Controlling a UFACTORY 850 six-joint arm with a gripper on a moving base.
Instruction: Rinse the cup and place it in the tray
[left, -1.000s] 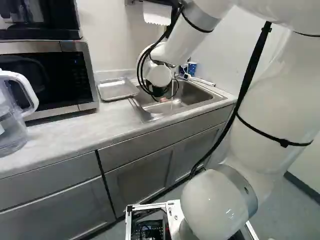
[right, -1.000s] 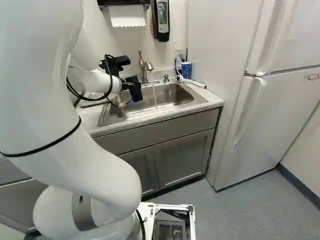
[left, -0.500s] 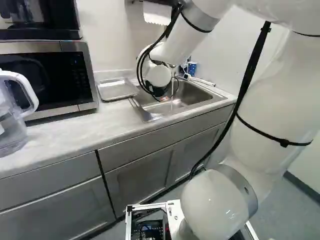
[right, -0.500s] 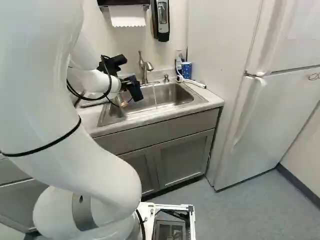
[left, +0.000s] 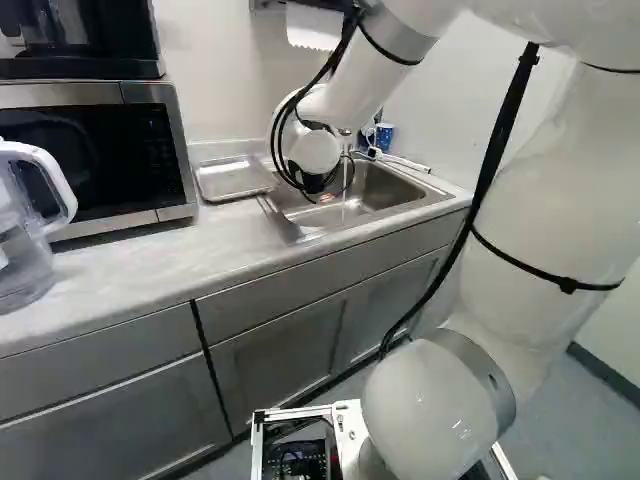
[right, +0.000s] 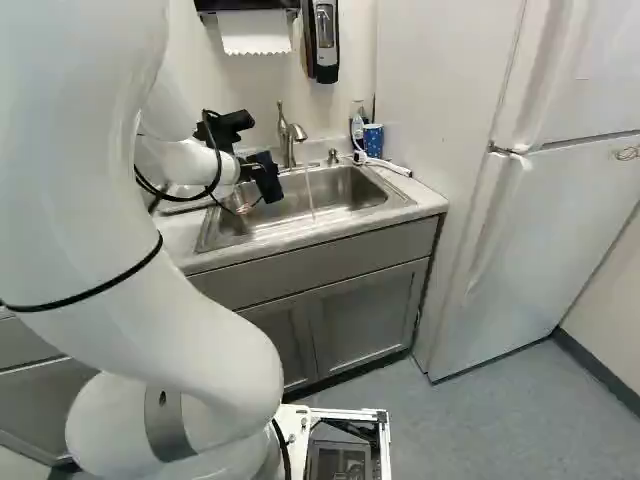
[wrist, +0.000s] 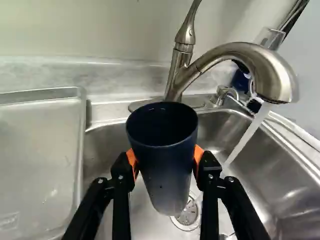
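Gripper (wrist: 165, 159) fingers are closed in on the dark cup (wrist: 163, 185) from both sides, an orange pad (wrist: 132, 161) pressed to its wall, so the cup is clamped between them and moves with the arm. Over the last second the base has stayed put, while the wrist end of the arm (left: 315, 150) has eased very slightly toward the tray's side, away from the faucet (wrist: 227, 54), and taken the cup along. That small shift keeps the cup off the running water (wrist: 246, 139) instead of under it; whether it is rinsed already, I cannot tell, since its inside is too dark to show any water.

Right now the cup hangs over the sink (wrist: 295, 192), in front of the faucet's base and short of its spout, with its mouth up and leaning a little. Water drops from the spout and passes beside the cup, apart from its rim. On the side of the faucet away from the spout lies the tray (wrist: 37, 150), flat on the counter (left: 130, 270) and not yet holding the cup.

If rinsing remains, the cup should go across under the spout; if it is done, it should be lifted clear and carried to the tray. Knocking the faucet's neck looks the likeliest trouble, and a wet cup could slip in the pads.
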